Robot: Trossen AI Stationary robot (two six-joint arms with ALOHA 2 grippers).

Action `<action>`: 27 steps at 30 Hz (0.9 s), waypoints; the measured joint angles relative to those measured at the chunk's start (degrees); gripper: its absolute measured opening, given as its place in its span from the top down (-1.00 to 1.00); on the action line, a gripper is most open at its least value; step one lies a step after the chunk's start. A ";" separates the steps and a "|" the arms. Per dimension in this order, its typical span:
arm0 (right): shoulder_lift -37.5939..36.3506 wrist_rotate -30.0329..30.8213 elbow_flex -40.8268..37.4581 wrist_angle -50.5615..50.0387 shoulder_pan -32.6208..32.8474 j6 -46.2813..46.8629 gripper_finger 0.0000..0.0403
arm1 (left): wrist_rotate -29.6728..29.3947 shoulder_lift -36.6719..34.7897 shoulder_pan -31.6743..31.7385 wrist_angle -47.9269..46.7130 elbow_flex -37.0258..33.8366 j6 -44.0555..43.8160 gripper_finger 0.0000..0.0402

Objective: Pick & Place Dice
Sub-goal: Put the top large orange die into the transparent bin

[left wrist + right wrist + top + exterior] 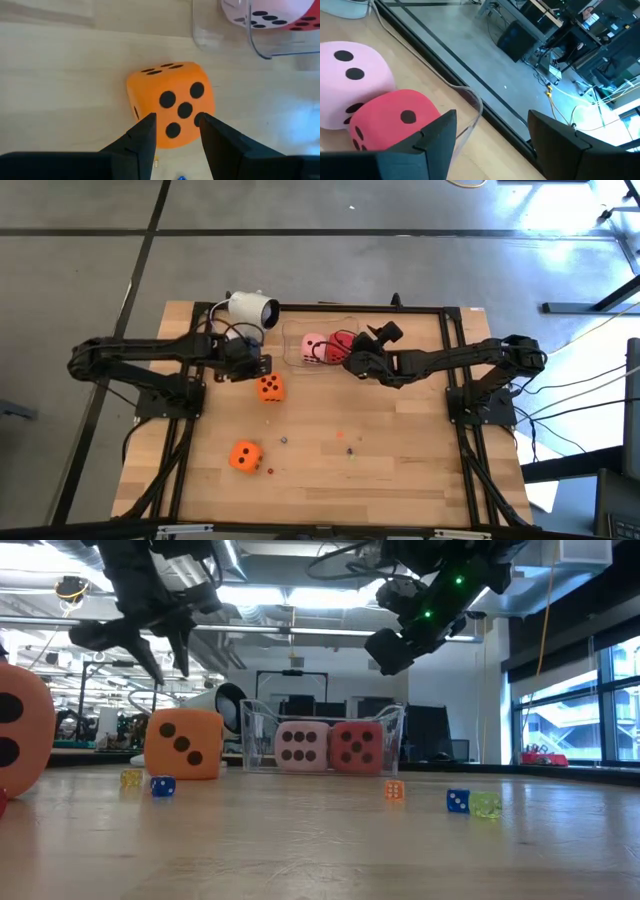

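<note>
Fingers (142, 137) above orange die (172, 112)

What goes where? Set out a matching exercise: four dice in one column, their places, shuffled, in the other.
Things:
1. pink die
2. red die
3. orange die, far
4. orange die, near

Places:
A. on the bare wood under the open left gripper
B. alone near the table's front edge
C. in the clear container, on the left arm's side
D. in the container, beside the open right gripper

Pairs: 1-C, 2-D, 3-A, 4-B
</note>
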 joint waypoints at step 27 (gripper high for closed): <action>0.00 -6.05 0.00 -0.56 0.02 -0.13 -0.20 | -2.10 -0.81 -8.01 17.28 -12.25 -15.97 -0.16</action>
